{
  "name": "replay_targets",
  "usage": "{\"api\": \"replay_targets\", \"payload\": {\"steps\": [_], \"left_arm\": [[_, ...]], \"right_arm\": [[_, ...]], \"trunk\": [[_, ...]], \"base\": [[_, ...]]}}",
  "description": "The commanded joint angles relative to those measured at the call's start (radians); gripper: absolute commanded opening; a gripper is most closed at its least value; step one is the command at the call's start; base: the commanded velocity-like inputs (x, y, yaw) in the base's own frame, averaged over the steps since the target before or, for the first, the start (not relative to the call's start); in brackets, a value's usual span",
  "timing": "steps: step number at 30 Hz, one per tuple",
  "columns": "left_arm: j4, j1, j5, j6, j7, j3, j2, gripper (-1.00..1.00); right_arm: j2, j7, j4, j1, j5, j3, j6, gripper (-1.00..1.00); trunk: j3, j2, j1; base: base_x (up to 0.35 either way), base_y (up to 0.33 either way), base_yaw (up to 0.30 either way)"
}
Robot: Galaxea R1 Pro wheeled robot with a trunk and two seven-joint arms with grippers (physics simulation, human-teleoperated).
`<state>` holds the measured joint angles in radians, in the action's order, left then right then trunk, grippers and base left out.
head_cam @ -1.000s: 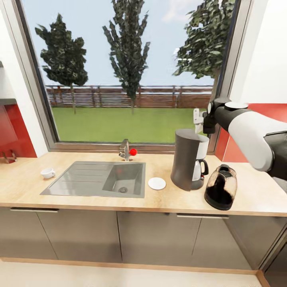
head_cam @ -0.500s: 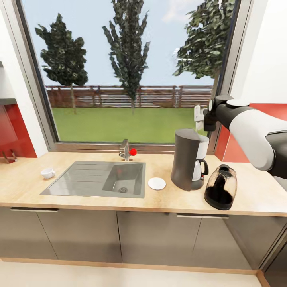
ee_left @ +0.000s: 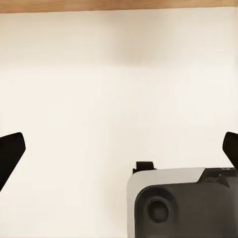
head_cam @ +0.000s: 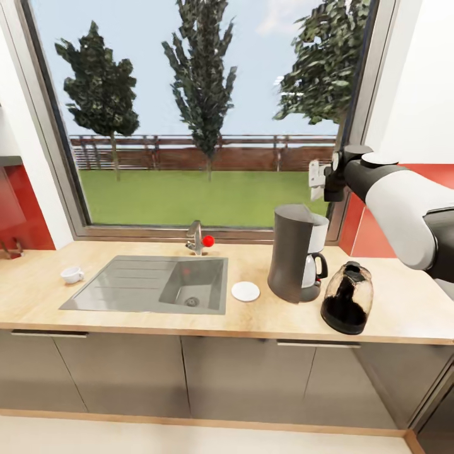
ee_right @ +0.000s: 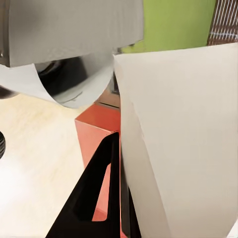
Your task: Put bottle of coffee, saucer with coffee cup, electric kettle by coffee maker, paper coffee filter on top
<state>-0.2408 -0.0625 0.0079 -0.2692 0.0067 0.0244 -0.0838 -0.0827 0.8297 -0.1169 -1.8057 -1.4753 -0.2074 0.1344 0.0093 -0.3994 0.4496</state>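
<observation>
Kitchen desk (head_cam: 126,309) ran under a big window with trees and lawn outside, inset grey sink (head_cam: 151,284) toward its left half. From the head view, the coffee maker (head_cam: 293,252) stood on the desk, below and a bit left of the right gripper (head_cam: 317,179), which hung up in the air in front of the window frame with the paper coffee filter (head_cam: 314,180) in its jaws. The electric kettle (head_cam: 347,297) sat just beside the coffee maker, lower down than the jaws. The saucer (head_cam: 245,291) lay on the other side of the machine near the sink, and the coffee cup (head_cam: 71,274) sat way off past the sink's far end, well apart from the jaws.

Left wrist view: the left gripper (ee_left: 119,153) had both dark fingertips (ee_left: 10,153) spread wide with nothing between them, pale floor behind, and a white and dark robot part close by.

Right wrist view: the jaws were clenched on the white filter (ee_right: 183,144), one black finger (ee_right: 99,193) pressed against the sheet. Beyond the jaws you could see the coffee maker's grey top (ee_right: 69,29) and the wooden desk (ee_right: 34,163).
</observation>
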Motion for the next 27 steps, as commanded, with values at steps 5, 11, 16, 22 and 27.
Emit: {"api": "replay_targets", "payload": {"steps": [5,11,16,22,27], "left_arm": [[0.003,0.000,0.001,-0.007,0.001,0.002,0.000,1.00],[0.003,0.000,0.001,-0.007,0.001,0.000,-0.001,1.00],[0.004,0.000,0.001,-0.007,0.001,-0.002,-0.003,1.00],[0.005,0.000,0.001,-0.008,0.001,-0.004,-0.004,1.00],[0.005,0.000,0.001,-0.008,0.001,-0.004,-0.004,1.00]], "right_arm": [[-0.010,0.006,0.000,0.000,-0.009,-0.007,0.010,-1.00],[-0.010,0.006,0.004,0.002,-0.047,-0.007,0.010,-1.00],[-0.006,0.007,0.007,0.007,-0.054,-0.007,0.010,-1.00],[0.000,0.007,0.020,0.026,-0.057,-0.008,0.010,-1.00],[0.002,0.007,0.030,0.029,-0.057,-0.008,0.010,-1.00]], "trunk": [[0.000,-0.001,0.000],[0.000,-0.001,0.000],[0.000,-0.001,0.000],[0.000,-0.001,0.000],[0.000,-0.001,0.000]], "base": [[0.010,-0.023,0.000],[0.001,-0.003,0.000],[0.000,0.000,0.000],[0.000,0.000,0.000],[0.000,0.000,0.000]]}}
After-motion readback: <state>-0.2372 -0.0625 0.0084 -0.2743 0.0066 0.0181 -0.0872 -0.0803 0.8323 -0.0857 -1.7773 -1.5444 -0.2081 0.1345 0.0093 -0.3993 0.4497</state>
